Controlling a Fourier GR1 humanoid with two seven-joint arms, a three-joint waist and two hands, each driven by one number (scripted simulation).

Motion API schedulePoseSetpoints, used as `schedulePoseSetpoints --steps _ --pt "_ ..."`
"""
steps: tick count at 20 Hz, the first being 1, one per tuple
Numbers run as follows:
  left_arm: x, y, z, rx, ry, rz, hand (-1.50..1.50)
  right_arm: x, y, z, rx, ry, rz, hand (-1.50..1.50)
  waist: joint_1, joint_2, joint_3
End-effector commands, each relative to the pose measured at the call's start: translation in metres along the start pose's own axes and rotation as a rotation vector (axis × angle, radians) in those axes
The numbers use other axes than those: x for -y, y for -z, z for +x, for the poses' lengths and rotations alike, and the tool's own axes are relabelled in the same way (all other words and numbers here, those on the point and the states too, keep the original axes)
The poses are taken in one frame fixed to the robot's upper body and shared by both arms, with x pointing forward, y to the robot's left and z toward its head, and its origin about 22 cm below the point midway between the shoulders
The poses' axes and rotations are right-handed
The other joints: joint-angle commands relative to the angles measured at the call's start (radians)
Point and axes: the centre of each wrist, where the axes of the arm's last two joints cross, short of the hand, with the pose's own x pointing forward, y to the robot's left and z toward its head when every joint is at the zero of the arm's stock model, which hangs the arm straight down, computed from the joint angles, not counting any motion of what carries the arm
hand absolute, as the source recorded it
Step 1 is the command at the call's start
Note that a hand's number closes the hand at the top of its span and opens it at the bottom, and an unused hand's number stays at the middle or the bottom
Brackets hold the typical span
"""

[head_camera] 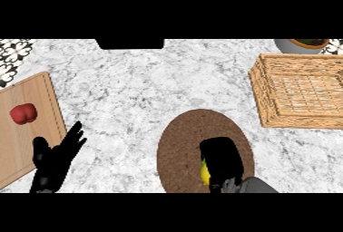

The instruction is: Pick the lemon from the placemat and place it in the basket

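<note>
Right hand (221, 158) sits over the near part of the round brown placemat (194, 131), fingers curled round the lemon (205, 173), of which only a yellow sliver shows at the hand's left edge. Wicker basket (295, 90) lies beyond and right of the placemat, cut off at the frame edge. Left hand (55, 159) rests well left of the placemat, fingers straight and spread, overlapping the wooden board (26, 131) carrying a red item (23, 113) too small to identify.

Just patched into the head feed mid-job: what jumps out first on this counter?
The right hand stands out first, curled over the yellow lemon on the round brown placemat at the lower middle. Next is the wicker basket at the right edge, with nothing showing inside it. At the left, a red fruit sits on a wooden cutting board, with the left hand resting open beside it.
</note>
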Motion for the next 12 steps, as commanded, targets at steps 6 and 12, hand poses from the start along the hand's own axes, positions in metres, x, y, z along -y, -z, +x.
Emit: schedulePoseSetpoints --steps 6,12 --pt "-0.001 -0.015 -0.032 -0.127 0.021 -0.005 0.00 -0.006 -0.041 -0.029 -0.010 0.065 -0.196 1.50 0.001 0.008 -0.009" --pt "-0.011 -0.008 -0.029 -0.126 -0.005 0.016 0.00 0.066 -0.071 -0.002 0.106 0.745 -0.463 1.50 -0.027 0.010 -0.005"
